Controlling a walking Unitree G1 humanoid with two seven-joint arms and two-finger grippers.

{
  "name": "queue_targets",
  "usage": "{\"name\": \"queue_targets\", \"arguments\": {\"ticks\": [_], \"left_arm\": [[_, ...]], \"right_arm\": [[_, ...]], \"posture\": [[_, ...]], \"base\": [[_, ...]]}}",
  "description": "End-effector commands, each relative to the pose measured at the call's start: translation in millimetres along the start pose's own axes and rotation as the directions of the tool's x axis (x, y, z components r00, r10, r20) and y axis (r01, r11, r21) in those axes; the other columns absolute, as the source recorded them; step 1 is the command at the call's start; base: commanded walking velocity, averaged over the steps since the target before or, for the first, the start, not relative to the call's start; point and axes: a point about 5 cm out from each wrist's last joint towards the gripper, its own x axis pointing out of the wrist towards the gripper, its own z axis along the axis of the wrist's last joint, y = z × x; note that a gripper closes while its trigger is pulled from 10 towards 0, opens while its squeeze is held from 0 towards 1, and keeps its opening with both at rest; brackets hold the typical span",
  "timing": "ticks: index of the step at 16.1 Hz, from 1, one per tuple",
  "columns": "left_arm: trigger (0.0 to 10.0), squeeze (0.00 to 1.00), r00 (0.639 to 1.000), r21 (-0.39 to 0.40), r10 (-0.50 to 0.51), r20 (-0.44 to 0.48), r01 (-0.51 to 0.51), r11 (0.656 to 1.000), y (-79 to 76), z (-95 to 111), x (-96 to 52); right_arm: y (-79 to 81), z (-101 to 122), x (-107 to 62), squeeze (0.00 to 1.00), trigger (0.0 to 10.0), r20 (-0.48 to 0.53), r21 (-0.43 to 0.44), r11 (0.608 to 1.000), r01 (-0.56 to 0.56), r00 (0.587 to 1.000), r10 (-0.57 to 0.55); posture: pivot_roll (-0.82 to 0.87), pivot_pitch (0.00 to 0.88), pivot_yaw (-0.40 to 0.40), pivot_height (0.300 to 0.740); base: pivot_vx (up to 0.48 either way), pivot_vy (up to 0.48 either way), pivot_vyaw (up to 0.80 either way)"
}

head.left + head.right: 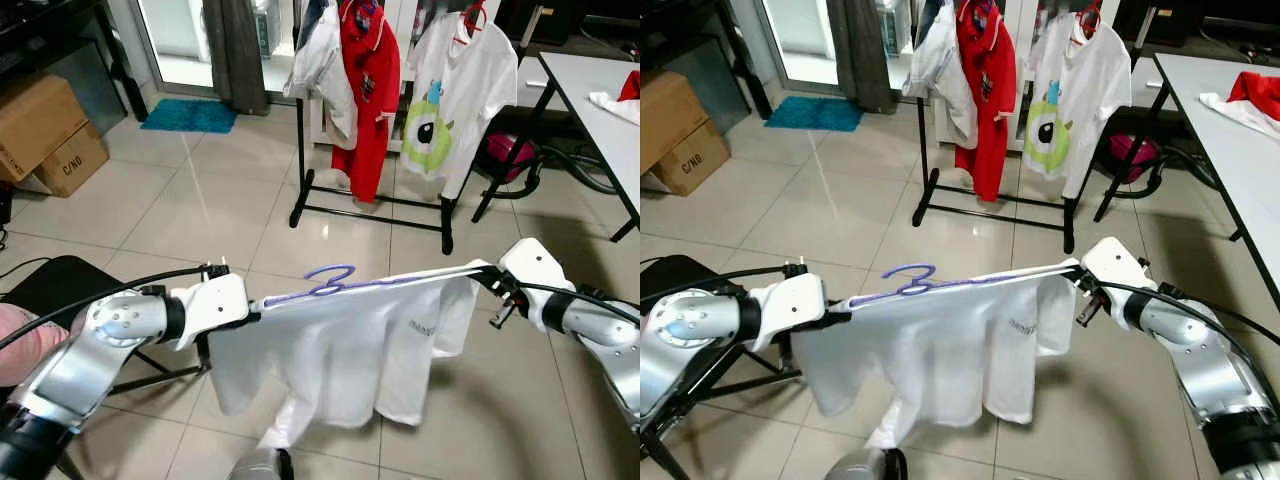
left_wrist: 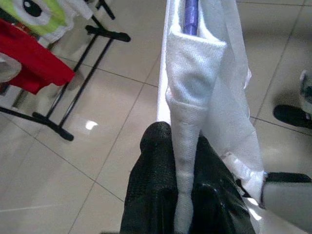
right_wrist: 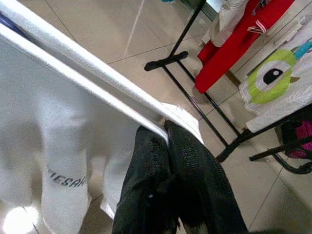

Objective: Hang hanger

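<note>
We see the purple hanger (image 1: 330, 283) held in the air between our two arms, its curled hook standing up at the middle of the span and its bar running nearly level inside the shoulders of a white T-shirt (image 1: 340, 350). The shirt drapes down from it above the tiled floor (image 1: 200, 210), with small grey lettering near its right sleeve.

Our left gripper (image 2: 183, 195) is pinching the shirt's left shoulder end: in the left wrist view its two black fingers (image 2: 151, 190) press together on a fold of white cloth, and the purple tip of the hanger shows just beyond that fold. Our right gripper (image 3: 168, 146) is clamped the same way on the other shoulder end, the fingertips closed over the shirt's edge where the cloth is stretched taut.

Further ahead, well apart from the held shirt, stands a black clothes rack (image 1: 370, 205). On it hang a white garment (image 1: 320, 60), a red shirt (image 1: 370, 90) and a white shirt with a green one-eyed figure (image 1: 450, 100). A white table (image 1: 600, 110) stands at the right, cardboard boxes (image 1: 40, 135) at the far left, and a blue mat (image 1: 188, 116) lies by the doorway.
</note>
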Motion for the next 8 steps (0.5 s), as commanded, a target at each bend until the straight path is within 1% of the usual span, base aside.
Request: {"name": "queue_targets", "arguments": {"ticks": [1, 3, 5, 6, 8], "left_arm": [[0.0, 0.0, 0.996, -0.019, 0.038, -0.085, -0.04, 0.999, 3.9, -17.4, -3.3], [0.0, 0.0, 0.997, -0.008, 0.059, -0.041, -0.059, 0.998, 9.6, -12.7, 3.8], [0.0, 0.0, 0.999, -0.024, 0.012, 0.033, -0.011, 1.0, 13.4, -3.2, 8.3], [0.0, 0.0, 0.999, -0.021, 0.006, 0.036, -0.005, 1.0, 14.1, -2.3, 8.8], [0.0, 0.0, 0.998, 0.004, -0.052, 0.04, 0.052, 0.999, 19.5, 2.5, 14.0]], "right_arm": [[-21.3, -8.9, -16.3, 0.0, 0.0, -0.063, 0.014, 0.997, 0.079, 0.995, -0.078], [-20.7, 7.6, -14.4, 0.0, 0.0, -0.013, -0.026, 0.998, 0.058, 0.998, -0.058], [-18.5, 25.8, -12.1, 0.0, 0.0, 0.026, -0.052, 0.998, 0.02, 0.999, -0.019], [-17.4, 28.0, -11.5, 0.0, 0.0, 0.029, -0.058, 0.998, 0.009, 1.0, -0.007], [-3.7, 44.9, -7.5, 0.0, 0.0, 0.047, -0.108, 0.989, -0.098, 0.994, 0.103]], "posture": [[0.01, 0.015, 0.017, 0.74], [0.0, 0.006, 0.009, 0.74], [0.0, 0.0, 0.012, 0.74], [0.0, 0.0, 0.013, 0.74], [-0.01, 0.0, 0.02, 0.74]], "base": [[0.0, 0.0, 0.0], [0.0, 0.0, 0.0], [0.0, 0.0, 0.0], [0.0, 0.0, 0.0], [0.0, 0.0, 0.0]]}}
